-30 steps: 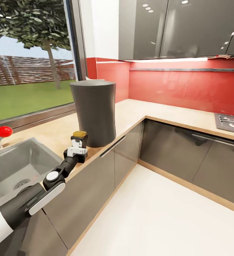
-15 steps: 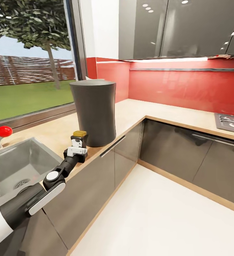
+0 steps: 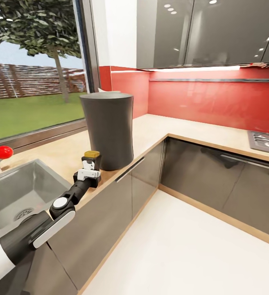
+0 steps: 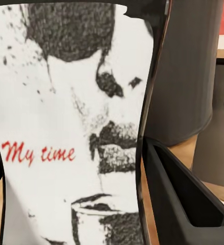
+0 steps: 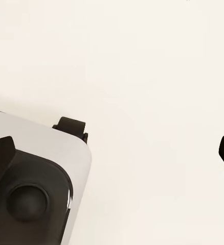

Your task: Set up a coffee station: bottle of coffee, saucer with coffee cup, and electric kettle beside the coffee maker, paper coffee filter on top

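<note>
The coffee maker (image 3: 108, 130), tall and charcoal grey, stands on the beige countertop (image 3: 159, 129) near the window corner. A sliver of white shows behind its top rim. My left gripper (image 3: 89, 164) is shut on the bottle of coffee (image 3: 91, 154), whose yellow lid sticks up above the fingers. The bottle is just left of the maker's base, by the counter's front edge. In the left wrist view the bottle's white label (image 4: 66, 132) reads "My time", with one dark finger (image 4: 179, 194) beside it and the coffee maker (image 4: 188, 76) behind. My right gripper (image 5: 112, 153) is open over pale floor.
A steel sink (image 3: 15, 196) with a red-knobbed tap (image 3: 3, 152) lies left of the bottle. A hob (image 3: 267, 141) sits at the far right of the countertop. Glossy dark cabinets (image 3: 216, 176) run below, and pale floor (image 3: 183, 246) fills the corner. Part of the robot's body (image 5: 35, 184) shows in the right wrist view.
The whole picture has shifted very slightly. The left gripper and the bottle hold their place beside the coffee maker.
</note>
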Controlling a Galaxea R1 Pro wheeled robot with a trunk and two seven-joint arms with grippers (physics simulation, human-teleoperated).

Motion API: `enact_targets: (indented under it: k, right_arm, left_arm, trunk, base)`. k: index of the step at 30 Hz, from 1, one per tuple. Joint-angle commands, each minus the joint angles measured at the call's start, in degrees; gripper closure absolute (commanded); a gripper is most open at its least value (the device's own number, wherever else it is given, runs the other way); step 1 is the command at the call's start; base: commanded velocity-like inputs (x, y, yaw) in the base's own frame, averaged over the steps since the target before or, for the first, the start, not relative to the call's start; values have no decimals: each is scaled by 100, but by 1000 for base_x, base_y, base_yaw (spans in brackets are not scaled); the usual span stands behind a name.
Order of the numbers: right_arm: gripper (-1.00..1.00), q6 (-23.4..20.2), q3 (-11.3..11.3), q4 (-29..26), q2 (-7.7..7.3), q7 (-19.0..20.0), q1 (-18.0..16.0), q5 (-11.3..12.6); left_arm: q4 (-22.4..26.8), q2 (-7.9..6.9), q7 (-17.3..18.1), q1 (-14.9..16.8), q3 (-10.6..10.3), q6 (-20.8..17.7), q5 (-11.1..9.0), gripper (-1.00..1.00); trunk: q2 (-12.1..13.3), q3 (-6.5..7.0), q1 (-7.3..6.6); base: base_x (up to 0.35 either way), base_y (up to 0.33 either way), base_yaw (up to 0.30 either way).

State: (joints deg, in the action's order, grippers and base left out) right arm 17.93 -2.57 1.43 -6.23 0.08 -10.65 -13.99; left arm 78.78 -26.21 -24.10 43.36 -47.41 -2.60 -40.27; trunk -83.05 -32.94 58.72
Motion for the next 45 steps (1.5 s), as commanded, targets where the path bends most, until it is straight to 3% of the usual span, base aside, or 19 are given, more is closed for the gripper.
enact_targets:
  k: [1,30,31,45]
  right_arm:
    - [-100,31,-24,15,-1,1,-7,2]
    - [-100,31,-24,15,-1,1,-7,2]
    - [-100,29,-24,15,-1,1,-7,2]
    - [-100,31,-24,15,-1,1,-7,2]
  left_arm:
    - [-65,-6,-42,6,-23,-19,-77,100]
    - [-78,-6,-42,6,-15,-29,-77,100]
    - [-80,-6,-42,6,-15,-29,-77,-100]
    - [-117,-6,-42,6,-14,-25,-77,-100]
  trunk:
    - [-3,-7,1]
    - [-3,-7,1]
    - [-3,-7,1]
    - [-3,-7,1]
  base:
    - [37,15,0]
    - [3,1,0]
    - [0,0,0]
    - [0,0,0]
